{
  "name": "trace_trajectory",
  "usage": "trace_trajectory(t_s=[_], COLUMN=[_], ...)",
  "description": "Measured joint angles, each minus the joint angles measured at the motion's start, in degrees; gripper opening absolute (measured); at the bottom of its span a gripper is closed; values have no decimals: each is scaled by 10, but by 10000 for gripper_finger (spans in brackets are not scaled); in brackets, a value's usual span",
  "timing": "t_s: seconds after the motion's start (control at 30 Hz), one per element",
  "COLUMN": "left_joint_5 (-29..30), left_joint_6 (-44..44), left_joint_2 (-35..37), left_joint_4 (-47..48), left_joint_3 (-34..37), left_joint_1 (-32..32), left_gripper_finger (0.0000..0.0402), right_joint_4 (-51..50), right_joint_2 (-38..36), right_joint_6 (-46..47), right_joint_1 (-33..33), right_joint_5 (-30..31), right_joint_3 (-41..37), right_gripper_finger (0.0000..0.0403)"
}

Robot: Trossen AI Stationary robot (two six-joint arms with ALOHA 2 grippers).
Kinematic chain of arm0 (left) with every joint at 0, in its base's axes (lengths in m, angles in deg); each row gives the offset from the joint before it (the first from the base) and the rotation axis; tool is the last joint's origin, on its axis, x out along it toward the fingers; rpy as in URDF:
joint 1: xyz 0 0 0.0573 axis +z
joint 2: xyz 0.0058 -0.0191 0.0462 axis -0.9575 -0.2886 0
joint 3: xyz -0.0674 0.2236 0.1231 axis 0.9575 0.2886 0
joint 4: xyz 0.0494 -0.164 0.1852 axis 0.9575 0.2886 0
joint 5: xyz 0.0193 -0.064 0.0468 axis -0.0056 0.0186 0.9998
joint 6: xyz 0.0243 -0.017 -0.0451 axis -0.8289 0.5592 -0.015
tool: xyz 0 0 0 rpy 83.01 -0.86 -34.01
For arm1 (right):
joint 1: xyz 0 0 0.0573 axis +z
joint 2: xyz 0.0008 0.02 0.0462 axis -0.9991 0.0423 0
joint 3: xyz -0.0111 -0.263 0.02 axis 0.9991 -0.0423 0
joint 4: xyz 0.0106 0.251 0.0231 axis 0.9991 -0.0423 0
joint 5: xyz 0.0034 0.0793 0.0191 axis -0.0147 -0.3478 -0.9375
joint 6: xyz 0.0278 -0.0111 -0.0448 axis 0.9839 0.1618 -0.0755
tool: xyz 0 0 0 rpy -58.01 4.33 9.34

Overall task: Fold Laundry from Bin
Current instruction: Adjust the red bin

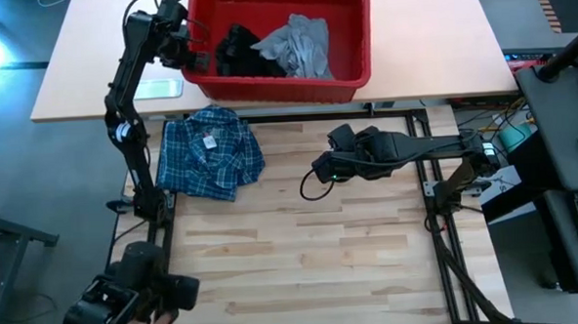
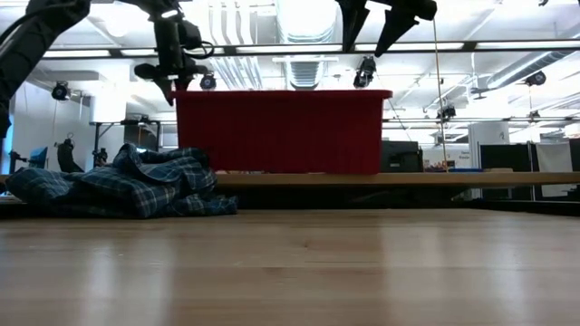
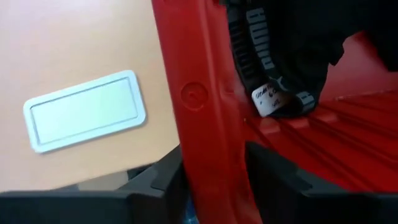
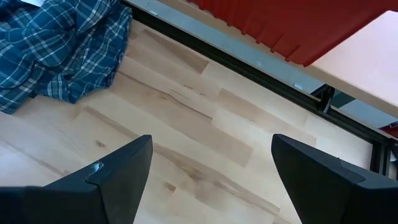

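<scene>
With the left gripper (image 3: 214, 180) astride the bin (image 1: 349, 77) wall, nothing clearly held, and the right gripper (image 4: 211, 180) wide and empty, the limp black garment (image 1: 237, 49) should bunch easily if pinched at its waistband.

The bin (image 1: 281, 76) sits on the far table, behind the wooden table (image 1: 303, 259). In it, the black garment (image 1: 237, 49) lies left of the T-shirt (image 1: 300, 44). The plaid shirt (image 1: 208, 153) lies on the wooden table's left, before the bin.
</scene>
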Motion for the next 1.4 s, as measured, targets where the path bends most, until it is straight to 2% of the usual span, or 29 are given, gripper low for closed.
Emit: trace_trajectory(t_s=[0.27, 0.37, 0.67, 0.87, 1.07, 1.4], left_joint_5=[3, 21, 35, 67, 18, 14], left_joint_6=[10, 12, 25, 30, 30, 32], left_joint_2=[1, 2, 18, -8, -34, -29], left_joint_4=[2, -12, -88, -117, -88, -38], left_joint_3=[0, -3, -4, -1, 0, 0], left_joint_1=[0, 0, 8, 10, 5, -21], left_gripper_finger=[203, 227, 253, 243, 220, 120], right_joint_4=[0, 0, 0, 0, 1, 0], right_joint_2=[0, 0, 0, 0, 0, 0], right_joint_6=[-4, -5, -12, -10, -4, 2], right_joint_1=[0, 0, -4, -5, -5, -5], right_joint_5=[0, 0, 0, 0, 0, -5], right_joint_3=[0, 0, 0, 0, 0, 0], right_gripper_finger=[322, 322, 322, 322, 322, 322])
